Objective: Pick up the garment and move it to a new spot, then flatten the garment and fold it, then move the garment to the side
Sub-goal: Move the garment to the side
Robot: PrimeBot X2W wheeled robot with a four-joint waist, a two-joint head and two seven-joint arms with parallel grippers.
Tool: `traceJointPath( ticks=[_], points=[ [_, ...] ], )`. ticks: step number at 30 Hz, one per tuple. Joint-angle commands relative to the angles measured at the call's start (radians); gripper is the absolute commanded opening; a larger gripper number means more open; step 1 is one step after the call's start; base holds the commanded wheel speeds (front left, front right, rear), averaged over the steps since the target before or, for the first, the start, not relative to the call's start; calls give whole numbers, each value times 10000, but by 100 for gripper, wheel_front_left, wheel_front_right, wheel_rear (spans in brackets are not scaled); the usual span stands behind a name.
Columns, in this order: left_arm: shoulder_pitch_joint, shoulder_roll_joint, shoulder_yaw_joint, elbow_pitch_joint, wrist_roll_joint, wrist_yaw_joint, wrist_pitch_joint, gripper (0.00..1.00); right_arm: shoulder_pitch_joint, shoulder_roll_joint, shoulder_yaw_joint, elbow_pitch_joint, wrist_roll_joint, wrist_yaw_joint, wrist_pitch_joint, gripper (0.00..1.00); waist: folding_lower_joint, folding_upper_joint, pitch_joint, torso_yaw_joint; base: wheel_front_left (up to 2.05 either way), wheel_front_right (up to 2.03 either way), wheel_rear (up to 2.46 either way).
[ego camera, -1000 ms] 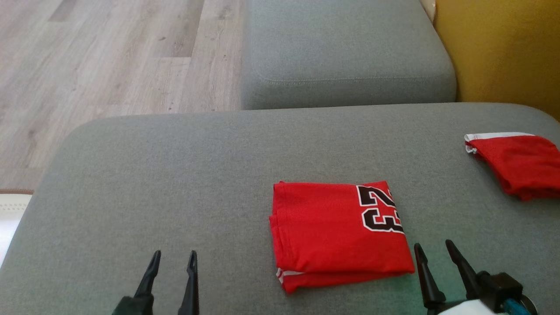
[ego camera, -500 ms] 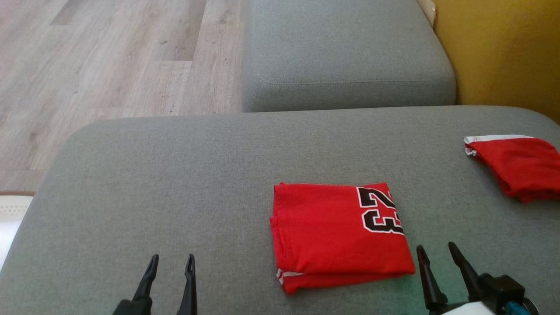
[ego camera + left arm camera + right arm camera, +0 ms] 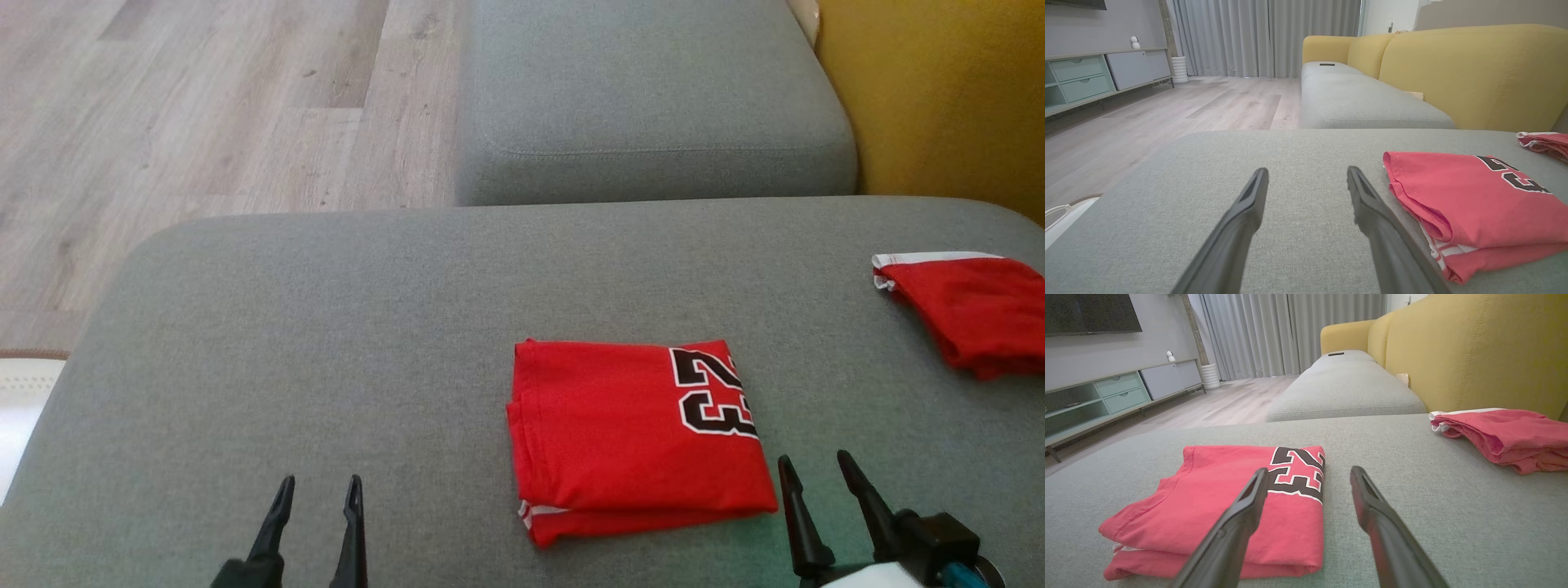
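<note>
A folded red garment (image 3: 633, 433) with black and white numerals lies on the grey cushion (image 3: 326, 343), right of centre. The same garment (image 3: 1474, 204) sits to the right of my left fingers, and in the right wrist view the garment (image 3: 1208, 502) lies just beyond and left of my right fingers. My left gripper (image 3: 318, 487) stands open near the front edge, well left of the garment, holding nothing. Just off the garment's near right corner, my right gripper (image 3: 814, 467) is open and empty too.
A second red garment with white trim (image 3: 971, 306) lies at the cushion's right edge. Behind is another grey seat (image 3: 653, 106) with a yellow backrest (image 3: 939, 98). Wood floor (image 3: 163, 122) lies to the left, with a white object (image 3: 20, 400) beside the cushion.
The head view has shifted slightly. My left gripper sits a little lower in view than a second ago. The garment has not moved.
</note>
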Motion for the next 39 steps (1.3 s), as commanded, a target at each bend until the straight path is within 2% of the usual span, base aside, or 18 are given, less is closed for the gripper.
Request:
traceJointPath(
  ticks=[1, 18, 23, 25, 26, 28, 34, 39],
  points=[
    [-549, -102, 298, -282, 76, 15, -122, 100, -278, -71, 136, -367, -48, -9, -112, 100, 0, 0, 16, 7, 0, 0, 0],
    [-688, -102, 139, -249, 17, 78, -122, 100, -513, -61, -25, -341, -34, -9, -112, 100, 0, 0, 505, 187, 0, 0, 0],
    [-831, -102, -12, -219, 5, 126, -122, 100, -1186, -189, 5, 348, 487, -9, -112, 100, 0, 0, 794, 267, 0, 0, 0],
    [-881, -102, -93, -198, -14, 150, -122, 100, -1565, -306, 215, 949, 913, -9, -101, 100, 0, 0, 897, 295, 0, 0, 0],
    [-947, -102, -190, -164, -27, 154, -122, 100, -2059, -498, 488, 1571, 1497, -9, 245, 100, 0, 0, 1009, 326, 0, 0, 0],
    [-1034, -102, -301, -128, -19, 135, -122, 100, -2595, -668, 728, 2054, 2378, -9, 849, 100, 0, 0, 1123, 369, 0, 0, 0],
    [-1380, -102, -618, -11, -45, 76, -122, 100, -3785, -1576, 1548, 2875, 4655, -9, 2690, 100, 0, 0, 1462, 538, 0, 0, 0],
    [-1677, -103, -851, 28, -83, 105, -122, 100, -4262, -2103, 2337, 3217, 5766, -9, 3899, 100, 0, 0, 1818, 676, 0, 0, 0]
  ],
)
